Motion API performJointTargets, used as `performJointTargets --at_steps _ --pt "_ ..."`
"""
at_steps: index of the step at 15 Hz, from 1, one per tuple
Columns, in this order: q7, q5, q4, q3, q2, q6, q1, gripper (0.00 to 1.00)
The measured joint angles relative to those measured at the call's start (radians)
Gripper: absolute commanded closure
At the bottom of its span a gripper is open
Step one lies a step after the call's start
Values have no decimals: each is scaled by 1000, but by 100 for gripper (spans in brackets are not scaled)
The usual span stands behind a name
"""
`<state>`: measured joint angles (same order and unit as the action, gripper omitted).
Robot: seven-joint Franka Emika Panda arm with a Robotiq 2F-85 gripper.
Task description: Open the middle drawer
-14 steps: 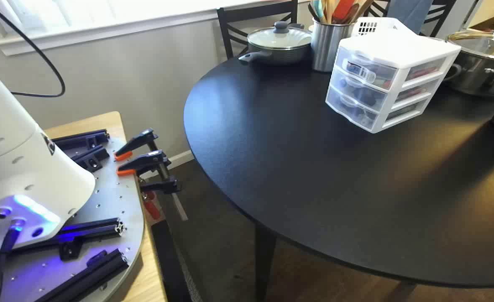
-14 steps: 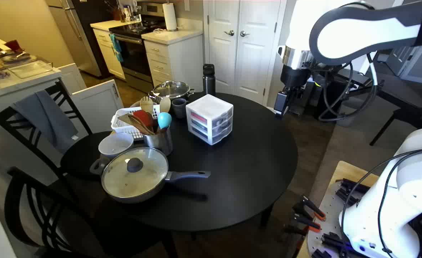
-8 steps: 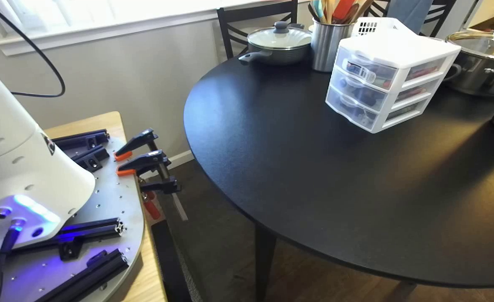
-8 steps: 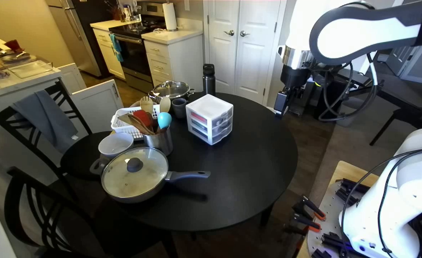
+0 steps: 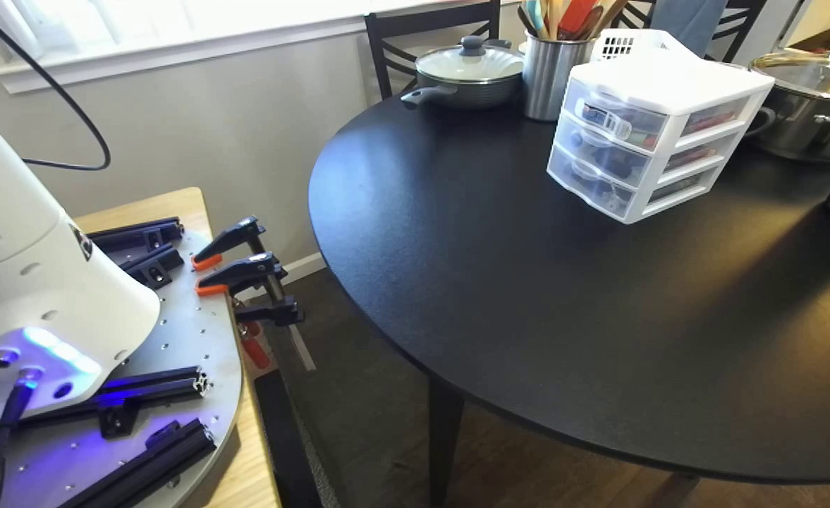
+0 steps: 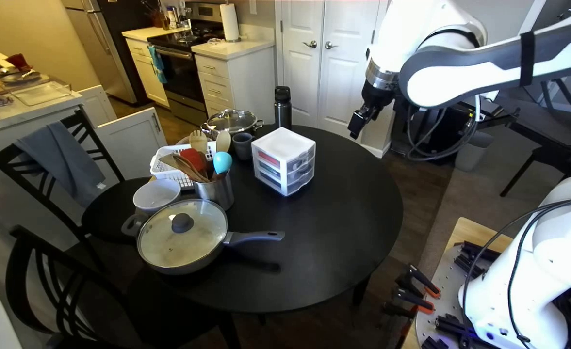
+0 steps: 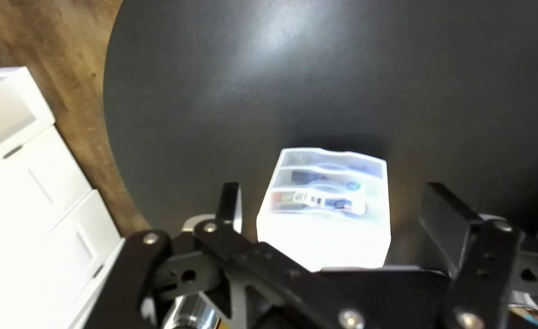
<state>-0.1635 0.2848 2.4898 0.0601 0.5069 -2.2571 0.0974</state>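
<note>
Wrist view: we have the gripper (image 7: 332, 187) spread wide, the middle drawer (image 7: 314, 177) framed between its jaws but well apart, out beyond them.

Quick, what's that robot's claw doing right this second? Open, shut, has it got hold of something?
Gripper: open, jaws spread wide apart, holding nothing.
</note>
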Motion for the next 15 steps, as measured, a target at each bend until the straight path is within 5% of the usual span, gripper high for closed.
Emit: performJointTargets --at_steps 7,15 --pt "-83 371 46 118 -84 -240 30 0" --pt "-25 768 188 62 -167 -516 66 0"
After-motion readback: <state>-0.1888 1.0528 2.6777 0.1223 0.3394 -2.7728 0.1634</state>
